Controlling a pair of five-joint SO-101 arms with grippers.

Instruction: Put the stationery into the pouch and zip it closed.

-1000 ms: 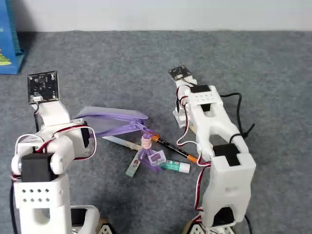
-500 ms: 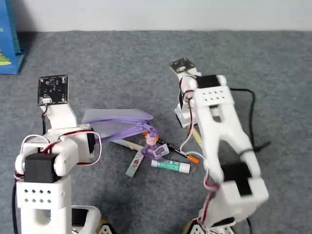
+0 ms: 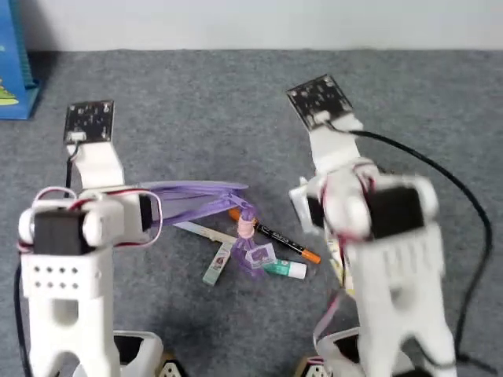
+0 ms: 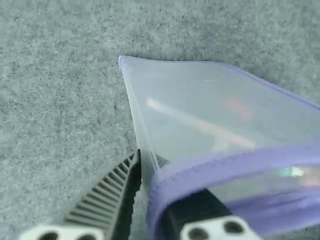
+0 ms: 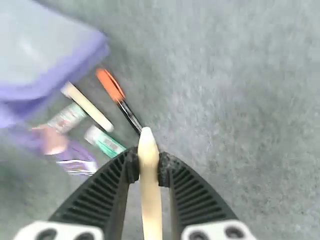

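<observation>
Two claws are gripping. Your left claw (image 4: 146, 167) is pinching the purple-edged corner of the pouch (image 4: 215, 120), which is stretching away from it toward the loose stationery. Your right claw (image 5: 148, 156) is clamping a cream stick (image 5: 149, 195) that is poking out past its tips. Just beyond that stick, a pen (image 5: 120, 102) with an orange cap, a loose stick (image 5: 87, 107) and a green glue stick (image 5: 106, 143) are lying beside the pouch's mouth, with a purple tag (image 5: 75, 162) among them. The glue stick's label is showing too blurred to read. Grey carpet-like fabric is covering the tabletop (image 3: 196, 102). A white wall (image 3: 236, 23) is running behind, and a blue box (image 3: 12, 71) is standing at the far left.
</observation>
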